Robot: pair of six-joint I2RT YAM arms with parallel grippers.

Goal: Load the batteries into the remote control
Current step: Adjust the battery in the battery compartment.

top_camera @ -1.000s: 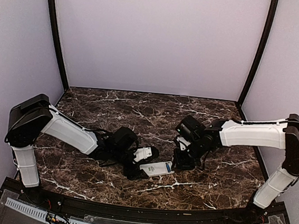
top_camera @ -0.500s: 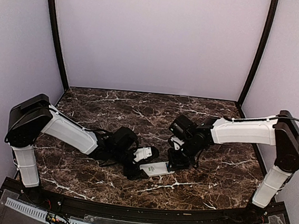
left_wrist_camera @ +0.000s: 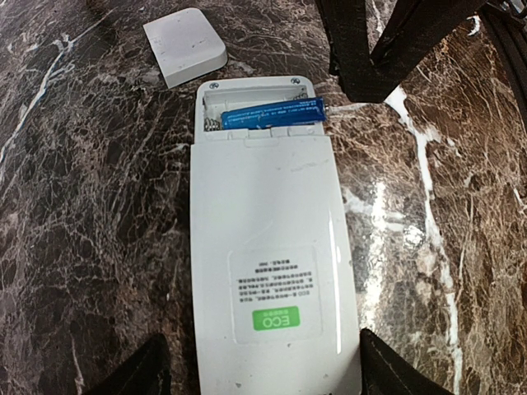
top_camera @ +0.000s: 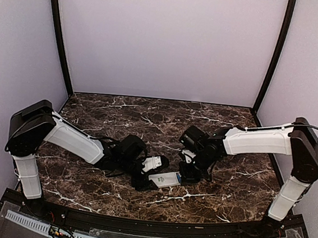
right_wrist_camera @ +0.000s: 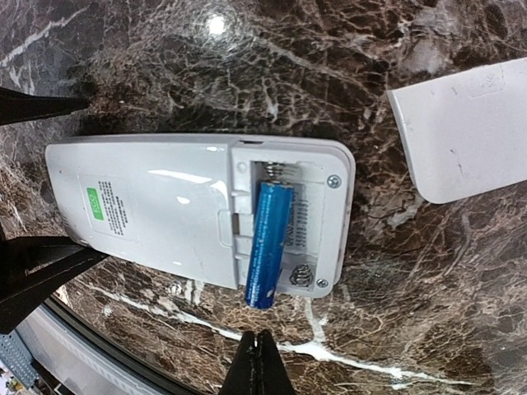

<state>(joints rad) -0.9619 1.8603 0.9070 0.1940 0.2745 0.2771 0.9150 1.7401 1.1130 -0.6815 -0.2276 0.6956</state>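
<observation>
Right gripper [right_wrist_camera: 257, 366] pinched together, empty, tip just beside a blue battery [right_wrist_camera: 268, 243].
Slim cylinder tilted in the open bay of the glossy white remote control [right_wrist_camera: 156, 214], face-down, one end over the rim; left gripper [left_wrist_camera: 263, 362] spread astride its labelled end; rounded white cover [left_wrist_camera: 185, 45] apart on veined marble table [left_wrist_camera: 74, 206].

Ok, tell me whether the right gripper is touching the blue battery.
Apart. The right wrist view shows bare marble between the shut right gripper and the near end of the blue battery, which lies tilted in the remote control.
</observation>
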